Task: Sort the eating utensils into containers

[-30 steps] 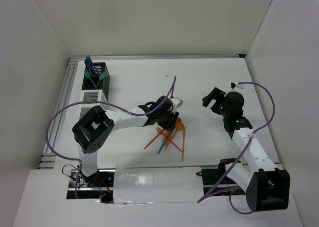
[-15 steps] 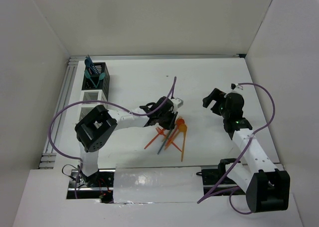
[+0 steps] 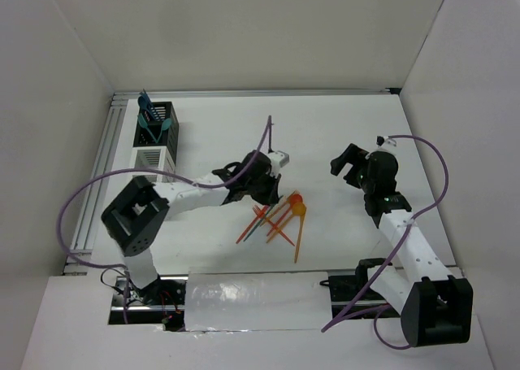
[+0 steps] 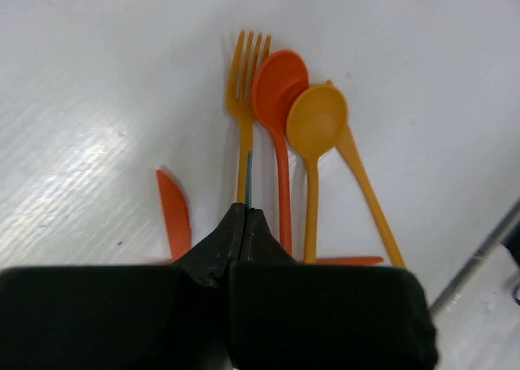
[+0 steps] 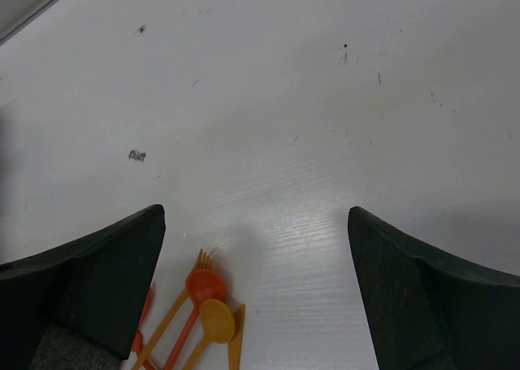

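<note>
Left gripper jaws pinching shut on thin teal utensil, seen edge-on. It is held up over glossy orange fork, beside red spoon and amber spoon on white table. Right gripper hanging wide open, gripping nothing. Slatted black bin and white bin standing far left.

The left arm stretches its forearm toward 2 o'clock, and the left gripper has its jaws pressed together. The right arm leans toward 11 o'clock, with the right gripper spread wide.

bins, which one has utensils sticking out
The black bin, behind the white bin: teal and blue utensils stick up from it, none from the white one.
</note>
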Robot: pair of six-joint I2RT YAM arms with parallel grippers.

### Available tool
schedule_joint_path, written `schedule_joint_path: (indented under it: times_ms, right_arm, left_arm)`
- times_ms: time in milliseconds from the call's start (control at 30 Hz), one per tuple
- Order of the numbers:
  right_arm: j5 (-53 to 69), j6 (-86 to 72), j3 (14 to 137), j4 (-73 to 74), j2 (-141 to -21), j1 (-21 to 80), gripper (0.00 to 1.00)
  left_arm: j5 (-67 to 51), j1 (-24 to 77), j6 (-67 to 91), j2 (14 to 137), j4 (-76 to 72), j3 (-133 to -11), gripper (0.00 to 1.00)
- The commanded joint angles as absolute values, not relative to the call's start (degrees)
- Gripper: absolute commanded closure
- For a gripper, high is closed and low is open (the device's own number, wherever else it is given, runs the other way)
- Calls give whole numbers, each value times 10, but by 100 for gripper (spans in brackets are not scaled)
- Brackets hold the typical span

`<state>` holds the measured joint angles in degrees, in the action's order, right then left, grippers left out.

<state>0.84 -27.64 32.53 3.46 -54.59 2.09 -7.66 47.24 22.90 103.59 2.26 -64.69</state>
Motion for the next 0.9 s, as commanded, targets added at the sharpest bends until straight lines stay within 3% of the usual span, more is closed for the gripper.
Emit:
schedule_joint_path:
  times_ms: [0, 167, 367, 500, 667, 867]
  right_arm:
    - [7, -279, 326, 30, -548, 18, 0]
    - [12, -282, 326, 25, -555, 16, 0]
    - [12, -281, 326, 11, -556, 17, 0]
    - [18, -286, 326, -10, -583, 16, 0]
    - [18, -293, 349, -49, -627, 15, 0]
    - [18, -293, 386, -55, -682, 16, 1]
  left_arm:
    - [-127, 435, 243, 926, 4, -641, 100]
    - [-222, 349, 269, 841, -32, -608, 100]
    - [-103, 219, 229, 742, -86, -592, 100]
    - [-101, 31, 246, 697, -165, -569, 100]
    - [-139, -105, 254, 715, -276, -578, 100]
    - [-172, -163, 227, 793, -399, -580, 100]
